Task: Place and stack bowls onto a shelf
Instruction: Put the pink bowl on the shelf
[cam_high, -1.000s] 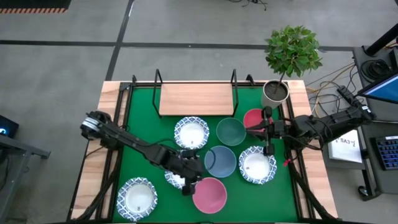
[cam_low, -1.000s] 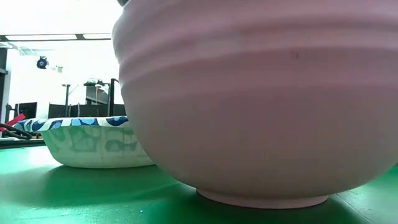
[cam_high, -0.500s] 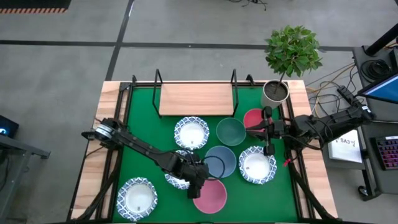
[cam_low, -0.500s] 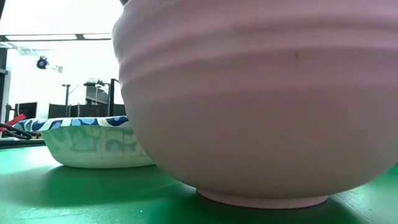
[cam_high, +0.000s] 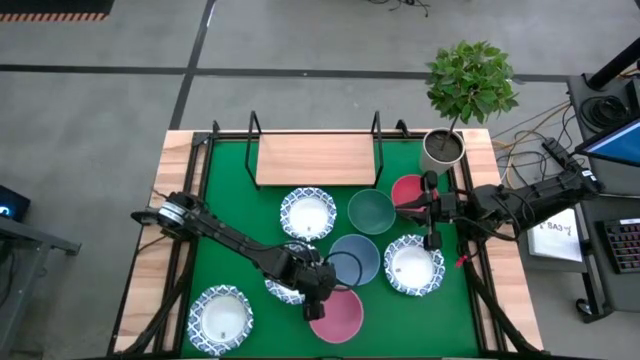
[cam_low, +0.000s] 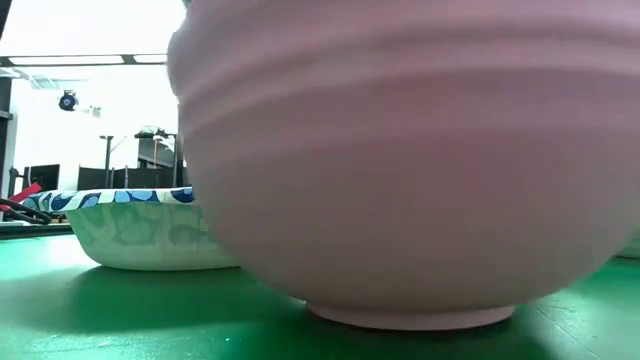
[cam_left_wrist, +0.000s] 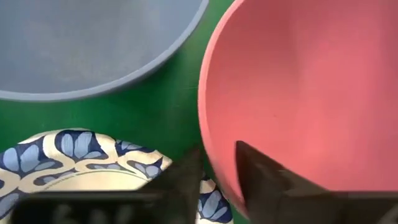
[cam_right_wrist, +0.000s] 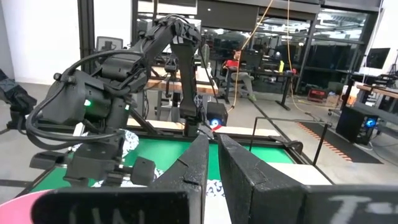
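Since a second ago, my left end effector (cam_high: 318, 300) has slid onto the pink bowl (cam_high: 338, 314), fingers pinching its rim. I count eight bowls on the green mat (cam_high: 225, 235): four blue-patterned, four plain. My right end effector (cam_high: 431, 213), fingers together, hovers by the red bowl (cam_high: 405, 190), partly hiding it. One shelf (cam_high: 314, 160) is bare.

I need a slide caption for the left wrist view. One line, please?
Left pincer closed on the pink bowl's rim, beside a grey-blue bowl and a patterned bowl on the mat.
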